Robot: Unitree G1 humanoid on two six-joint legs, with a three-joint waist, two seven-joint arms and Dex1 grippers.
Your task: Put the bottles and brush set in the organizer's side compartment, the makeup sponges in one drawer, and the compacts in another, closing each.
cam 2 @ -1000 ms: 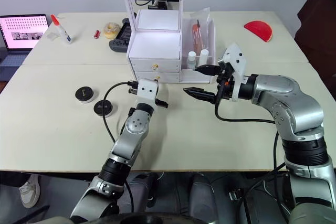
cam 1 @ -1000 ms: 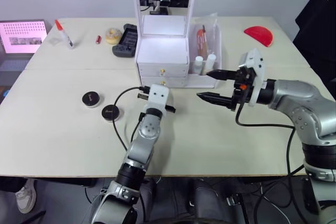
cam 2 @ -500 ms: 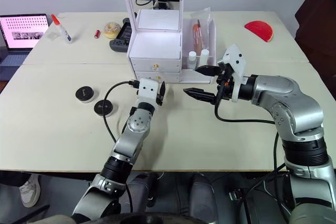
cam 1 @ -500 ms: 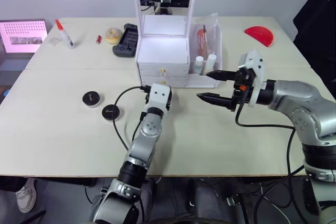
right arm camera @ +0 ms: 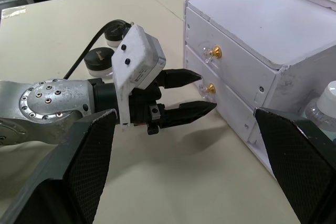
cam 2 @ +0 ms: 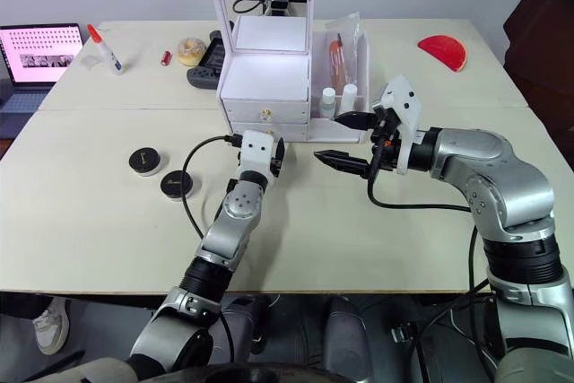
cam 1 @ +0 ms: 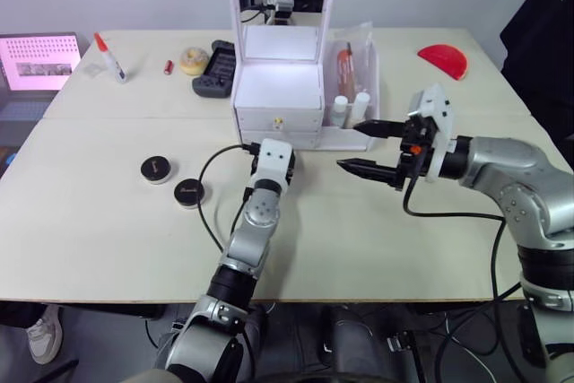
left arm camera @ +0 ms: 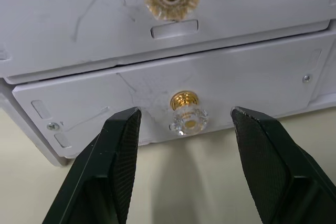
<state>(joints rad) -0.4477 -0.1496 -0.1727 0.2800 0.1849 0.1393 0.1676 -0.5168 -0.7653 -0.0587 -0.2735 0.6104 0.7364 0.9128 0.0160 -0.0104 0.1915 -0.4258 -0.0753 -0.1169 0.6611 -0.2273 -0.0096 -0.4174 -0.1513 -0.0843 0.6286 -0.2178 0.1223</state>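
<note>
The lower drawer's gold knob (left arm camera: 188, 114) is sitting between my left hand's (left arm camera: 185, 129) spread fingers (left arm camera: 122, 145), not yet touched, with the drawer front closed flush in the organizer (cam 1: 276, 96). I am lining up for the pinch: the knob is small and glassy, so I am judging it best to centre it between both pads, close squarely on the faceted head, then draw straight back along the drawer's run (any sideways pull would likely skew the light box on the bench (cam 1: 108, 221)).

The two compacts (cam 1: 155, 169) are waiting on the bench to the left of that arm, one (cam 1: 188, 192) nearer it than the other, both lids on. The bottles (cam 1: 339, 110) and the brush set (cam 1: 345, 65) are already standing in the side compartment (cam 1: 359, 136). My right hand (cam 1: 366, 146) is hovering open and empty just in front of that compartment, well placed to steady the organizer if it starts to slide. I cannot see the makeup sponges.
</note>
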